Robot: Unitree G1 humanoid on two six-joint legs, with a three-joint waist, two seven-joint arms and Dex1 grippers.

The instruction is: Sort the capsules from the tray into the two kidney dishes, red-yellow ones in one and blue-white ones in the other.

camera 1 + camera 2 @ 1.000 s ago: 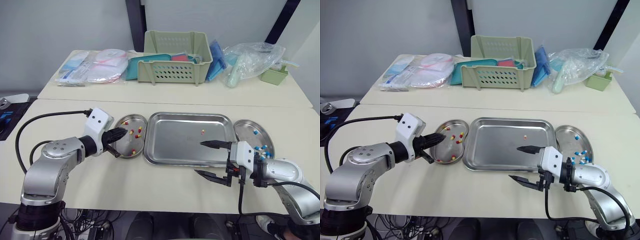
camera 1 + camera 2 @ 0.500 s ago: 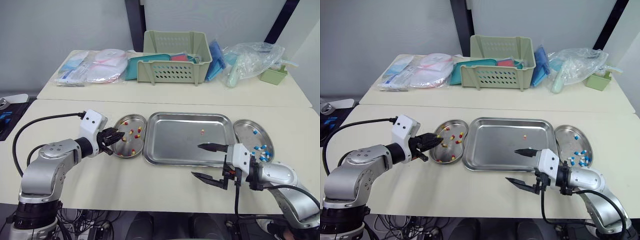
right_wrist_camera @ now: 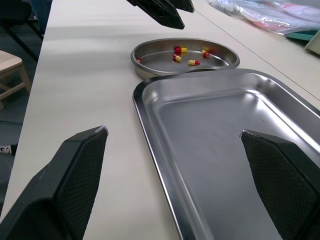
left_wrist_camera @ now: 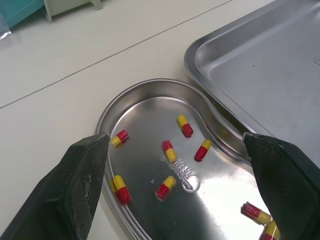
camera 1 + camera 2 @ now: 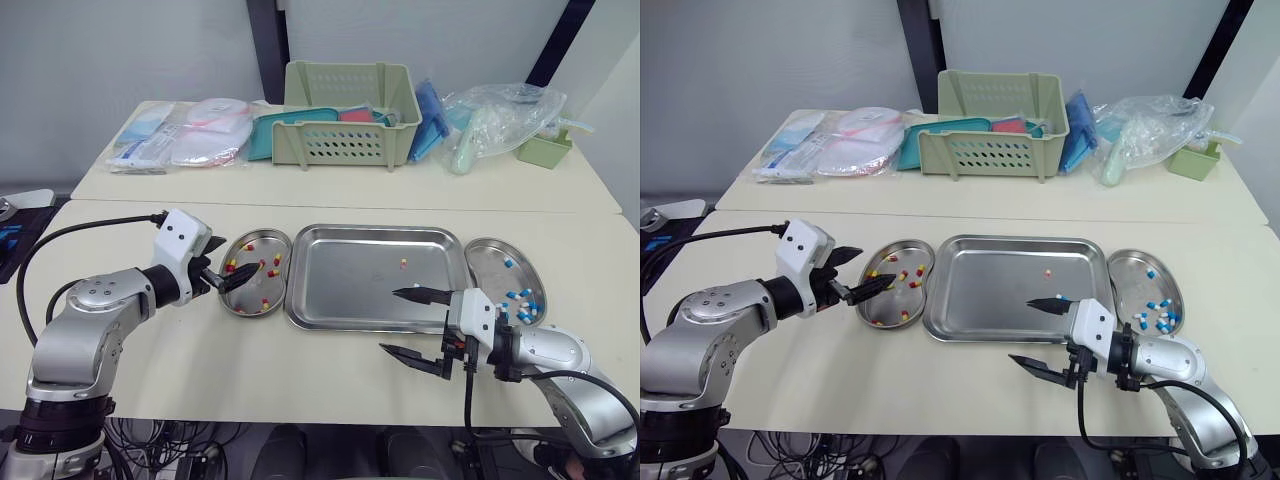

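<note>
1. Looking down from the head, the steel tray (image 5: 340,300) lies on the near table (image 5: 300,365) with a kidney dish close against each short side.
   - One red-yellow capsule (image 5: 403,264) rests on the tray floor, toward its far right.
   - The left kidney dish (image 5: 247,300) carries more red-yellow ones, and the right kidney dish (image 5: 492,262) carries the blue-white capsules (image 5: 520,298).
   - The left gripper (image 5: 226,263) hangs at the outer rim of the left kidney dish, jaws spread wide and empty.
   - The right gripper (image 5: 389,320) sits at the tray's near right edge, also wide and empty. One finger is over the tray and the other over bare table.
   - On the far table (image 5: 300,185) stand a green basket (image 5: 350,120), clear packets (image 5: 190,140), a crumpled plastic bag (image 5: 500,110) and a small green box (image 5: 545,148). No print on them can be read.
2. Left wrist: the black fingers (image 4: 80,190) stand far apart with nothing between them, and the left kidney dish lies beneath.
   - Eight red-yellow capsules are scattered in the dish.
   - A stamp (image 4: 184,171) is pressed into its floor, too small to read.
   - The tray's corner meets the dish's inward curve.
3. Right wrist: its own fingers (image 3: 75,175) are parted widely across the tray's edge, one over the tray and one over the table. Beyond the tray sits the left kidney dish with its capsules, and the left gripper's dark fingers hang above it.
</note>
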